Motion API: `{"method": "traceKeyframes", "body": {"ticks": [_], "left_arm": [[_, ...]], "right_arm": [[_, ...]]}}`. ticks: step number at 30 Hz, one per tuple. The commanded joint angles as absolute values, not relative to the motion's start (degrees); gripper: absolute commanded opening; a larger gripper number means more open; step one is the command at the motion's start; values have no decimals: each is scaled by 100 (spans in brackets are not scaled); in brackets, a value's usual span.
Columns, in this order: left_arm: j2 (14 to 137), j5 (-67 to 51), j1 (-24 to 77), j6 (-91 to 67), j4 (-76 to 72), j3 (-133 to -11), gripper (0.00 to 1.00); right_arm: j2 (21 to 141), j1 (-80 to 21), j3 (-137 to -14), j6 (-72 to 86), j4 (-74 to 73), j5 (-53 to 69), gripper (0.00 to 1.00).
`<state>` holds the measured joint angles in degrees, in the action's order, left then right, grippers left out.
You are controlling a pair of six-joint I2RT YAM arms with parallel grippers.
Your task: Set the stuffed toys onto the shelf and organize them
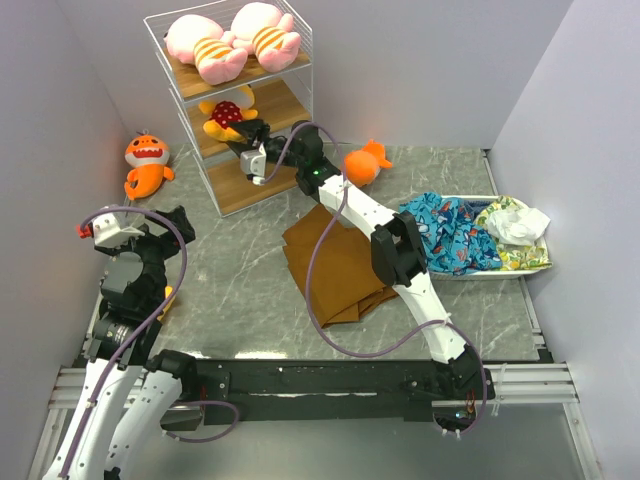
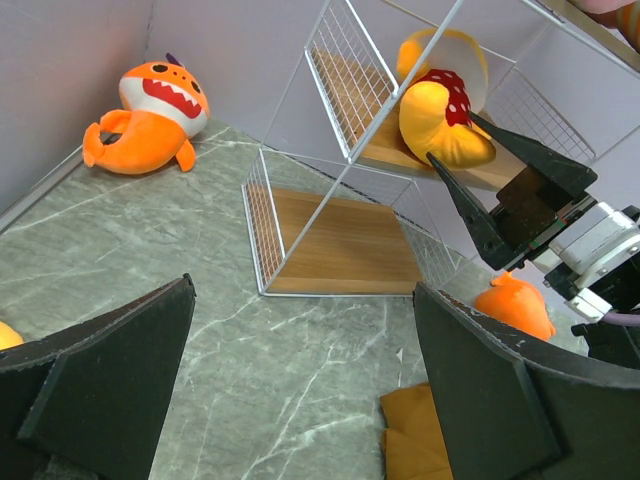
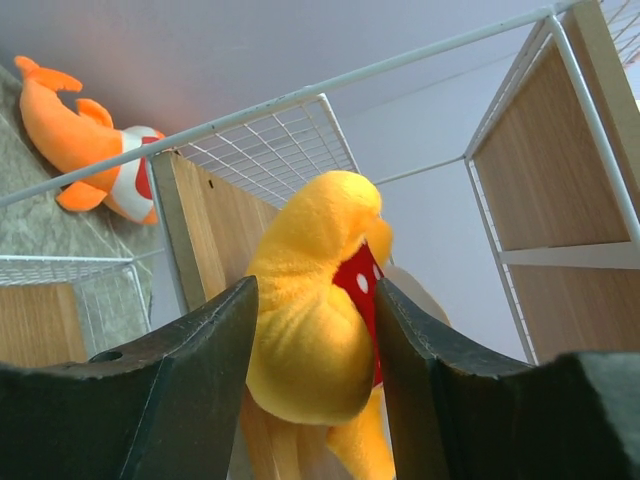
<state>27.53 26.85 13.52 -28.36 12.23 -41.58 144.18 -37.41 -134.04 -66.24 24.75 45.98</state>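
Right gripper (image 3: 315,290) partly closed on a yellow toy (image 3: 310,340) at the middle board of the shelf (image 1: 262,185), one finger pressed on each side. Left gripper (image 2: 302,288) wide open, nothing in it (hangs well left and in front of the shelf). Two pink toys (image 1: 232,42) side by side on the shelf's top board. One orange shark (image 1: 147,163) on the table (image 1: 230,290) left of the shelf, second shark (image 1: 365,163) right of it.
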Motion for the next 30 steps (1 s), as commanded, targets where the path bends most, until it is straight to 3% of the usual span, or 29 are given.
{"method": "traceKeyframes", "body": {"ticks": [1,9,16,22,27,30], "left_arm": [[2760,2759,1354,-2944,1072,-4166,96],[3092,3506,1354,-3646,1598,-4315,96],[4006,4332,1345,-5988,3566,-4789,96],[5053,4614,1231,-7934,5631,-5247,97],[5458,4632,923,-8858,6459,-5213,97],[5441,4457,712,-8833,6285,-4958,97]], "right_arm": [[14230,-3700,-13632,-6364,2979,4667,58],[13871,-3683,-13334,-5584,3733,4658,67],[12491,-3832,-10316,-4089,6401,4334,68],[11243,-4034,-7714,-1884,8898,3359,60],[10363,-4297,-6225,-1187,9536,2577,56],[10117,-4377,-5688,-354,9826,2067,49]]}}
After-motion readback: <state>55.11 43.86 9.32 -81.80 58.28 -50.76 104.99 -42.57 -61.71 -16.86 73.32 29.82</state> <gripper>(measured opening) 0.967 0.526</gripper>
